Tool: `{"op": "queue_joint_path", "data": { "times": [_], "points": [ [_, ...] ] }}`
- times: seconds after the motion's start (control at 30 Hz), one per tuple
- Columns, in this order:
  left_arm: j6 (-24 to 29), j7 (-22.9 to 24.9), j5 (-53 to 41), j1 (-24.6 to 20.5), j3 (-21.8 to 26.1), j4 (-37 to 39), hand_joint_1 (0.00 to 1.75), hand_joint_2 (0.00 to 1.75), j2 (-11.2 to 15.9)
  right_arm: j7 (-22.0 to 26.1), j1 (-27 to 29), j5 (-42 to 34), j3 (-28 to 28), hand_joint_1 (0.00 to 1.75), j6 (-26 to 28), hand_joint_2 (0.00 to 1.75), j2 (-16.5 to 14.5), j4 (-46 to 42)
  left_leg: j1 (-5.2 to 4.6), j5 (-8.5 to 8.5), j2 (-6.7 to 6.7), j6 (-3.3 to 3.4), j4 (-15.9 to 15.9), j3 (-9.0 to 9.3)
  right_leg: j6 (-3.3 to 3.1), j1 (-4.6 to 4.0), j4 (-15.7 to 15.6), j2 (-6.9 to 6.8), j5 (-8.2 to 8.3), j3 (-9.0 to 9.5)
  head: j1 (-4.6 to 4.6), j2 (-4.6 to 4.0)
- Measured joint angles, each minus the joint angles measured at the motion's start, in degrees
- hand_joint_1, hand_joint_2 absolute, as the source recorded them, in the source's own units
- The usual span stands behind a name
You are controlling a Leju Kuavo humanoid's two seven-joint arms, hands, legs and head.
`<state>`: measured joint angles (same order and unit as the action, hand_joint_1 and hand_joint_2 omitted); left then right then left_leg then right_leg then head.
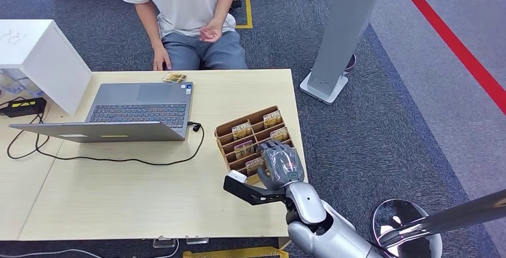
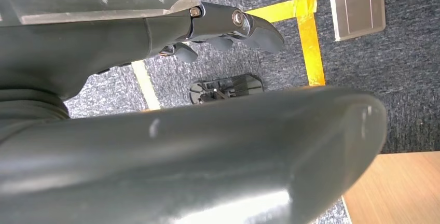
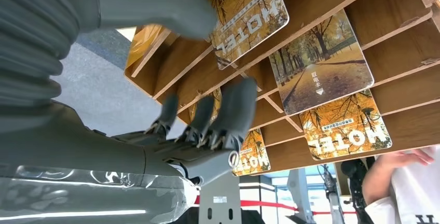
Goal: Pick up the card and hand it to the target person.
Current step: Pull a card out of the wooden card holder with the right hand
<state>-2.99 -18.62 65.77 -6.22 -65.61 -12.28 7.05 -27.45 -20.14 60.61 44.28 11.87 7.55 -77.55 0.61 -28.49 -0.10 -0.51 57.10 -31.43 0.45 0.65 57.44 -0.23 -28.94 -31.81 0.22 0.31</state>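
**While most cards sit in the rack, the pick is not yet made**

Since no card is in the hand, the task looks to be at its first step. Most cards (image 3: 321, 73) lie in the wooden rack (image 1: 230, 128) at the right end of the table (image 1: 149, 198), each leaning in its own compartment, printed with autumn trees and the word HOTEL. The right hand (image 1: 280, 163) hovers over the near part of the rack, back upward in the head view. In the right wrist view its dark fingers (image 3: 228, 115) point into the slots with the thumb (image 3: 150, 1) set apart on the other side of a card (image 3: 249, 11); the hand is apart and grips nothing that I can see, though whether a fingertip touches a card I cannot tell.

Left to do, by my judgement: close on one card, lift it free of the rack, carry it across and hold it out.

Beyond the far edge of the table sits the person (image 1: 185, 7) in a white shirt, hands near the lap. The left hand (image 2: 233, 24) hangs low over the carpet, fingers nearly straight, holding nothing. A laptop (image 1: 137, 111) stands open at the left of the rack.
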Motion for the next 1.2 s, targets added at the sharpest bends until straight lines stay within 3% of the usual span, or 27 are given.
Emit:
{"op": "queue_joint_path", "data": {
  "times": [0.23, 0.47, 0.83, 1.2],
  "points": [
    [0.0, 0.0, 0.0, 0.0, 0.0, 0.0, 0.0, 0.0, 0.0, 0.2, 0.2, 0.3, 0.2, 1.09, -0.5, 1.75, 0.0, -0.3, 0.0, 0.0, 0.0, 0.0, 0.0, 0.0, 0.0, 0.0, 0.0, 0.0, 0.0, 0.0, 0.02, 0.0],
    [-0.1, 0.0, 0.0, 0.0, 0.0, 0.0, 0.0, 0.0, 0.0, 1.3, 0.6, 0.5, 0.9, 0.88, -1.0, 1.75, -0.6, 0.3, 0.0, 0.0, 0.0, 0.0, 0.0, -0.01, 0.0, 0.0, 0.0, 0.0, 0.0, 0.0, -0.01, 0.0],
    [-0.1, 0.0, 0.0, 0.0, 0.0, 0.0, 0.0, 0.0, 0.0, 1.7, 0.9, 0.1, 1.9, 0.88, -0.8, 1.75, -1.4, 1.5, 0.0, 0.0, 0.0, 0.0, 0.0, 0.0, 0.0, 0.0, 0.0, 0.0, 0.0, 0.01, 0.02, 0.0],
    [-0.2, 0.0, -0.1, 0.0, 0.0, 0.0, 0.0, 0.0, 0.0, 0.0, 0.8, 1.6, 1.3, 0.59, -0.2, 1.75, -0.8, -1.1, 0.0, 0.0, 0.0, 0.0, 0.0, 0.0, 0.0, 0.0, 0.0, 0.0, 0.0, 0.0, -0.01, 0.0]
  ]
}}
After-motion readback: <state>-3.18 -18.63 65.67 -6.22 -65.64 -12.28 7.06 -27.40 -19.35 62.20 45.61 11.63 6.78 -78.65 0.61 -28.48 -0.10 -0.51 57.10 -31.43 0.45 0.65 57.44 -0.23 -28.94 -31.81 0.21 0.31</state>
